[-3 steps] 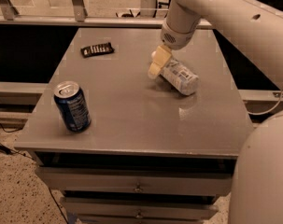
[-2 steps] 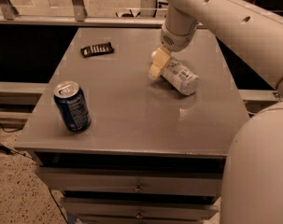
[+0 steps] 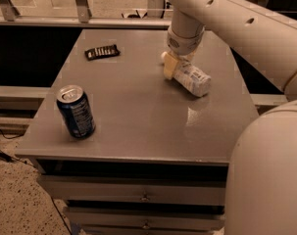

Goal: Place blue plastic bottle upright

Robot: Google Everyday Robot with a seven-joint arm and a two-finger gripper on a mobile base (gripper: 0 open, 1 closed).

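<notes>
For the grasp, the hand sits at the cap end of the bottle lying near the far right corner of the counter, clamped or not I cannot tell; next comes tipping it upright.

The gripper is sinking slightly at the capped end of the lying blue plastic bottle. The pale casing at lower right is spreading further into view.
</notes>
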